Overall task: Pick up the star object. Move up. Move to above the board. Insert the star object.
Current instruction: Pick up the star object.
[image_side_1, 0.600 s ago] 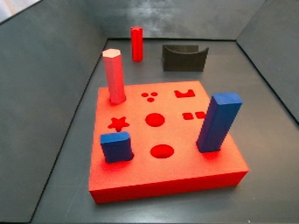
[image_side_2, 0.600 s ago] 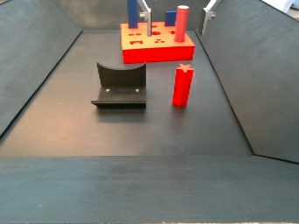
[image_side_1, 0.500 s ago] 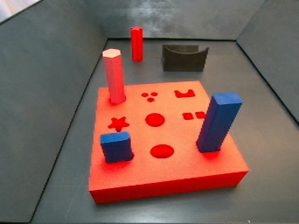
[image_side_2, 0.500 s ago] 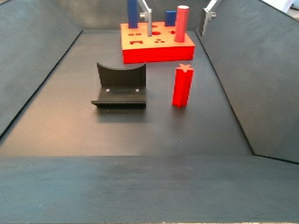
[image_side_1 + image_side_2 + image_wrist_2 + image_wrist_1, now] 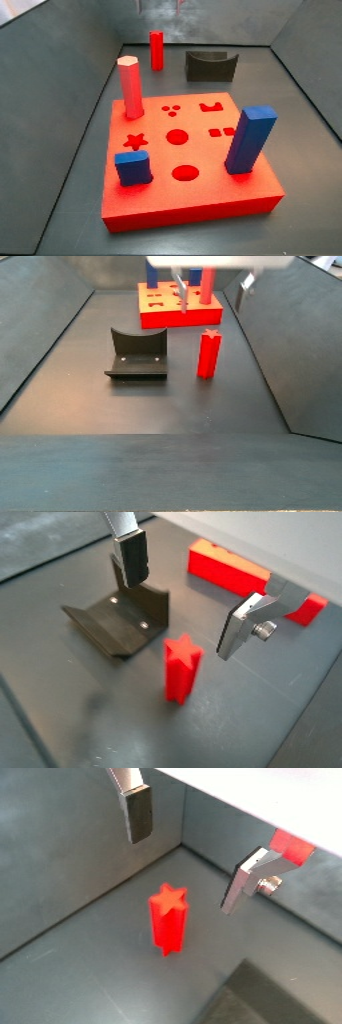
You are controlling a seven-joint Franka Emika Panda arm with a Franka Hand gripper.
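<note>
The star object [image 5: 156, 50] is a slim bright red post standing upright on the dark floor, apart from the board; it also shows in the other side view [image 5: 207, 353]. In both wrist views its star top [image 5: 167, 900] [image 5: 181, 652] lies below the gripper [image 5: 187, 853] [image 5: 187, 597], a little off the midline between the fingers [image 5: 138, 813]. The gripper is open and empty, well above the post. Its pale body shows at the upper edge of a side view [image 5: 221, 261]. The board [image 5: 187, 150] [image 5: 178, 311] [image 5: 227, 570] is a thick red slab with cut-out holes.
The dark fixture [image 5: 207, 65] [image 5: 136, 353] [image 5: 120, 617] stands beside the star object. On the board stand a pinkish hexagonal post with pale top [image 5: 130, 88], a tall blue block [image 5: 250, 140] and a short blue block [image 5: 132, 167]. Grey walls enclose the floor.
The gripper's body has come into the top of a side view, over the star object. The star object, board and fixture have not moved.
</note>
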